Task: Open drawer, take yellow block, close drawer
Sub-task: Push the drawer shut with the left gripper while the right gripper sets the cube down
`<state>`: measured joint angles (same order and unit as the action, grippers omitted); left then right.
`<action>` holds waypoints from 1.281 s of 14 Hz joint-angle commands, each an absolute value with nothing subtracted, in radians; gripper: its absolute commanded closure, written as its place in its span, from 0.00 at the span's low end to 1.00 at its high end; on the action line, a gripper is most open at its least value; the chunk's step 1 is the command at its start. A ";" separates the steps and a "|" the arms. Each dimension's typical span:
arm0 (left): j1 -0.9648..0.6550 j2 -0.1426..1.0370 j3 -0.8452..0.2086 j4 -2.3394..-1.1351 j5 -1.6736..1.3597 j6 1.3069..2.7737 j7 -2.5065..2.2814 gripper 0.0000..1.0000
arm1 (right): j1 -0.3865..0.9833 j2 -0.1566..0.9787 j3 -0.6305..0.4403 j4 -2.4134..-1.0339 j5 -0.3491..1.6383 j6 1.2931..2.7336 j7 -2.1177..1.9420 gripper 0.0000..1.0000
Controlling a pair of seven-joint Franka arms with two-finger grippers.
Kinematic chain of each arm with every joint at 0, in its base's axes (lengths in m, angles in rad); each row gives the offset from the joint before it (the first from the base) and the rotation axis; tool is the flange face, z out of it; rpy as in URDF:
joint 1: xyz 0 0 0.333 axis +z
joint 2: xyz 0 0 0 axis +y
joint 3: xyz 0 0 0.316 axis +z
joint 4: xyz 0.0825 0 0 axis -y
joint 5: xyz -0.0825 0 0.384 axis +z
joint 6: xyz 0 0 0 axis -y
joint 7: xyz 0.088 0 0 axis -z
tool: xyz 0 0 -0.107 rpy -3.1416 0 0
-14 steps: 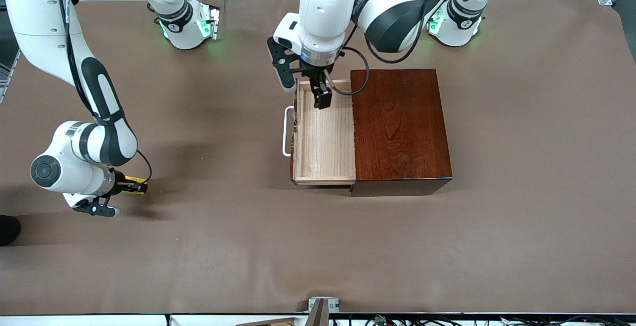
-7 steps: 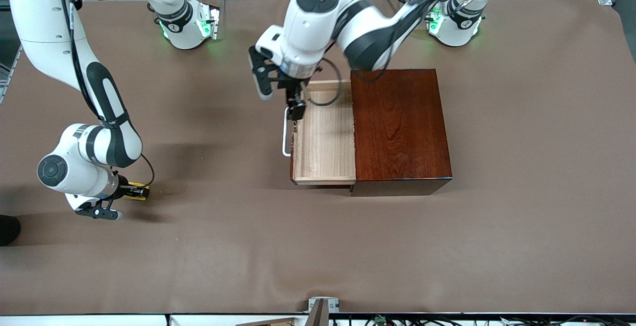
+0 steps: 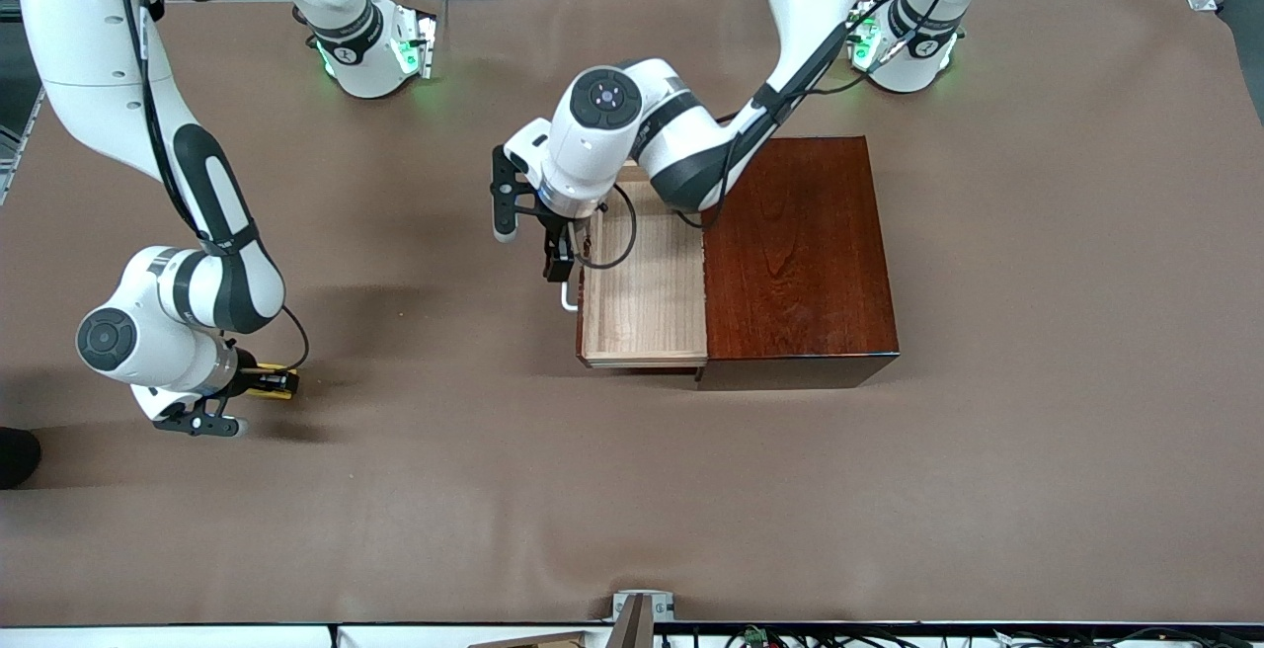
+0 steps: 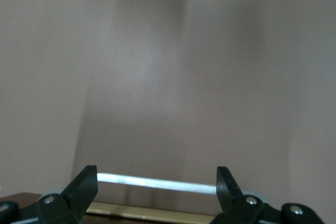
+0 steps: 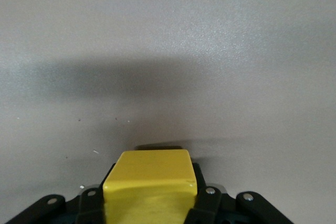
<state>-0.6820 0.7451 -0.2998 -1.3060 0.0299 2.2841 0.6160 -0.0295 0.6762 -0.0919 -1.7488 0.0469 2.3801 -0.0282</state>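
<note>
The drawer (image 3: 647,302) stands pulled out of the mahogany box (image 3: 795,253), and its pale tray shows nothing inside. My left gripper (image 3: 556,263) is open at the drawer's front, beside the white handle (image 3: 567,300). In the left wrist view the handle bar (image 4: 157,183) runs across the gap of the left gripper (image 4: 156,178), from one fingertip to the other, and nothing is clamped. My right gripper (image 3: 259,381) is shut on the yellow block (image 3: 277,381) low over the table toward the right arm's end. The yellow block (image 5: 149,179) fills the right gripper (image 5: 149,195).
Brown cloth (image 3: 632,490) covers the whole table. The box stands about mid-table, with the drawer's front facing the right arm's end. A small fixture (image 3: 640,608) sits at the table edge nearest the front camera.
My left gripper has moved from over the inside of the drawer to its front and come down at the handle. The right gripper with the block has barely shifted.
</note>
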 commanded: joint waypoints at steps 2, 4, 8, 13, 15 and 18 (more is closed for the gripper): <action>-0.765 0.778 -0.209 -1.267 0.032 2.278 0.657 0.00 | -0.040 0.678 -0.078 -1.746 0.032 2.381 -0.035 0.29; -0.781 0.779 -0.190 -1.269 0.034 2.278 0.657 0.00 | -0.040 0.681 -0.078 -1.744 0.034 2.379 -0.028 0.04; -0.779 0.776 -0.154 -1.272 0.035 2.263 0.649 0.00 | -0.041 0.675 -0.078 -1.744 0.035 2.370 -0.021 0.00; -0.785 0.764 -0.109 -1.272 0.037 2.181 0.649 0.00 | -0.041 0.573 -0.080 -1.741 0.035 2.298 -0.028 0.00; -0.792 0.758 -0.088 -1.272 0.038 2.152 0.647 0.00 | -0.041 0.487 -0.080 -1.740 0.034 2.237 -0.037 0.00; -0.799 0.747 -0.078 -1.270 0.099 2.051 0.649 0.00 | -0.037 0.340 -0.080 -1.733 0.028 2.108 -0.038 0.00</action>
